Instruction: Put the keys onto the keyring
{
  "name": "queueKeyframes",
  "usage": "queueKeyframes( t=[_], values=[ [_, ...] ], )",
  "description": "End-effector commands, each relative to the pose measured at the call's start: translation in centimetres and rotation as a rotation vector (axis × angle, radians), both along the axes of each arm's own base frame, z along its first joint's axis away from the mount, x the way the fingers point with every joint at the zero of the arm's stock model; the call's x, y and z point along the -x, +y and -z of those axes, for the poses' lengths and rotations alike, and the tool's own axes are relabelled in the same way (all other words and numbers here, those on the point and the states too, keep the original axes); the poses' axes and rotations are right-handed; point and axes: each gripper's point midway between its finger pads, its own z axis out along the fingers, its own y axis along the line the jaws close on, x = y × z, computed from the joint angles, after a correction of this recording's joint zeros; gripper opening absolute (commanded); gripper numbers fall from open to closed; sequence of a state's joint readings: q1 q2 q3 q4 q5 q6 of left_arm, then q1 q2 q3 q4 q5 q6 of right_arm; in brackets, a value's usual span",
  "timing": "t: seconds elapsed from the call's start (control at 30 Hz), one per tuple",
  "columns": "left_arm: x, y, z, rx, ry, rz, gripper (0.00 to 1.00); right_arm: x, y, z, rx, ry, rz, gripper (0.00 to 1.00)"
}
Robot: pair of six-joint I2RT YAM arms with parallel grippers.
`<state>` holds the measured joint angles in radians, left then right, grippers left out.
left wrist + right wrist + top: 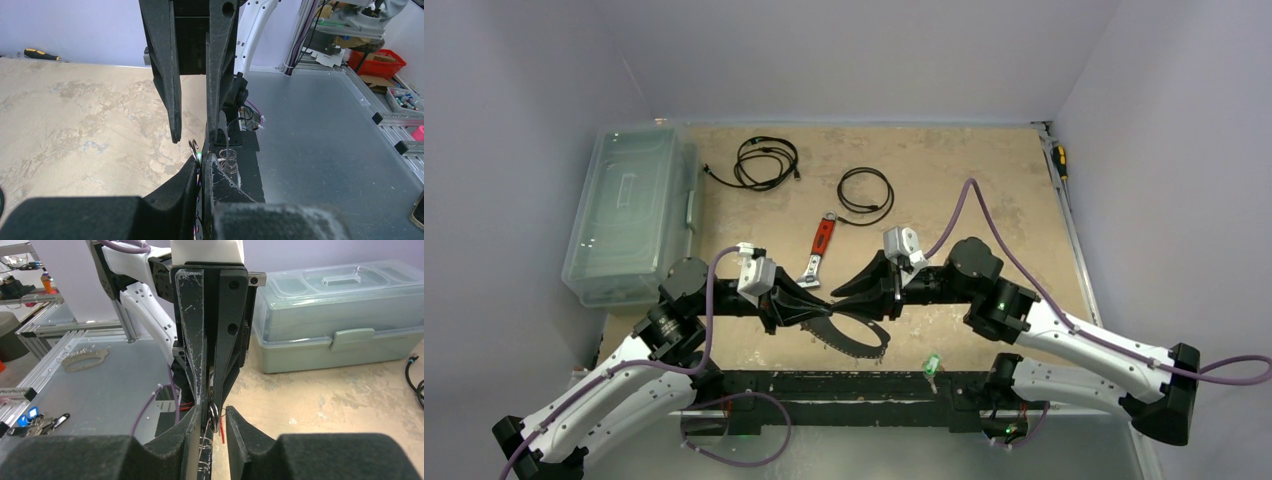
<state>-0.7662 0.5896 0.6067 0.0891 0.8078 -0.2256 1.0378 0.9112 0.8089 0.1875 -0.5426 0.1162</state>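
Note:
The keyring (861,338) is a small metal split ring, at the spot where both grippers meet. My left gripper (827,309) is shut on it. The ring (193,148) pokes out past its fingertips, and a wire with small rings (228,161) runs beside them. My right gripper (838,292) faces it tip to tip, open, its fingers (192,432) either side of the split ring (213,416). A thin red sliver (222,432), perhaps the red key seen edge-on, hangs by that ring. The green-headed key (931,364) lies at the table's near edge.
A red-handled wrench (821,244) lies just behind the grippers. Two black coiled cables (766,162) (866,191) lie farther back. A clear lidded box (629,212) stands at the left and also shows in the right wrist view (340,315). A screwdriver (1059,160) lies at the far right edge.

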Motion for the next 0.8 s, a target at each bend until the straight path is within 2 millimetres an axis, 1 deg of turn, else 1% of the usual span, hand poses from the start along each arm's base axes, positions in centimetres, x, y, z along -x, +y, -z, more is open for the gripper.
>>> queueKeyframes(
  t=[0.0,0.4,0.63,0.77],
  values=[
    [0.3,0.0,-1.3,0.046,-0.038,0.012,0.00,0.0,0.1,-2.6,-0.052,-0.049,-0.004,0.26],
    [0.3,0.2,-1.3,0.050,-0.039,0.004,0.00,-0.2,0.1,-1.7,-0.005,-0.039,0.000,0.24],
    [0.3,0.1,-1.3,0.049,-0.040,0.005,0.00,-0.4,0.6,-0.9,0.027,-0.026,-0.005,0.17],
    [0.3,0.1,-1.3,0.049,-0.039,0.003,0.00,-0.3,0.9,-0.7,0.045,-0.033,-0.024,0.11]
  ],
)
